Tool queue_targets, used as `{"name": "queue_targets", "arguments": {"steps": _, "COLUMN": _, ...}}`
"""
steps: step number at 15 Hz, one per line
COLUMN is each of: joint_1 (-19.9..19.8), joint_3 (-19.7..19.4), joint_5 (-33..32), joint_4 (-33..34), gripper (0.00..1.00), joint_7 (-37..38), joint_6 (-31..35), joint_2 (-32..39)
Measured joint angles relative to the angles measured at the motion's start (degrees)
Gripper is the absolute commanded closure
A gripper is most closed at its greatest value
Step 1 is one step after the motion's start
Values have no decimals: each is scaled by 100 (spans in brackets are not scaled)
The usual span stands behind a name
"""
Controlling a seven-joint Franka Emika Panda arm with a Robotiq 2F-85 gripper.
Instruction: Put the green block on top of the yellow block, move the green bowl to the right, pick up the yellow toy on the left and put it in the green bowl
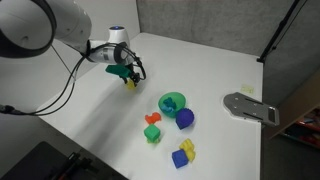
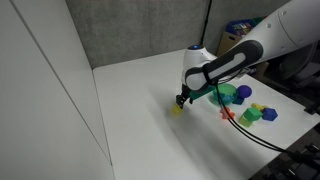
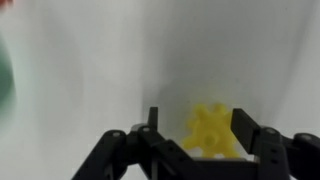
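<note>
Yellow toy (image 3: 212, 133), roughly star-shaped: it lies on the white counter (image 3: 90, 60), between the two fingers of my claw (image 3: 197, 128).

Claw condition: spread apart, nothing grasped. In the wrist view the toy sits nearer the finger (image 3: 245, 125) at picture right. I cannot tell whether it touches that finger. A strip of bare counter shows between the toy and the opposite finger.

Claw position: in both exterior views my claw (image 1: 128, 76) (image 2: 180, 101) points down, low over the counter. The toy (image 1: 130, 84) (image 2: 176, 109) is directly under its tips.

Other items:
- The green bowl (image 1: 165, 98) (image 2: 229, 95) stands apart from the toy, on the side toward the remaining pieces. A blurred sliver of its rim (image 3: 4, 70) shows at the left edge of the wrist view.
- A blue-purple ball (image 1: 185, 119) stands just beside the bowl.
- The green block (image 1: 152, 135) rests on the lime-yellow cube, just beside an orange-red piece (image 1: 153, 119).
- A blue-and-yellow block pair (image 1: 184, 154) lies near these.
- The lime-yellow cube shows under the green block.
- A grey metal plate (image 1: 250, 107) lies near the counter's far edge, well apart from my claw.
</note>
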Motion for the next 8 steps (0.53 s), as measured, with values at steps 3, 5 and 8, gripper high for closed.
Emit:
{"name": "queue_targets", "arguments": {"steps": 3, "joint_1": -1, "joint_3": 30, "joint_5": 1, "joint_4": -8, "gripper": 22, "joint_7": -14, "joint_6": 0, "joint_2": 11}}
{"name": "queue_targets", "arguments": {"steps": 5, "joint_1": -1, "joint_3": 53, "joint_5": 1, "joint_4": -8, "gripper": 24, "joint_7": -28, "joint_6": 0, "joint_2": 19}}
{"name": "queue_targets", "arguments": {"steps": 8, "joint_1": 0, "joint_3": 70, "joint_5": 1, "joint_4": -8, "gripper": 20, "joint_7": -60, "joint_6": 7, "joint_2": 27}}
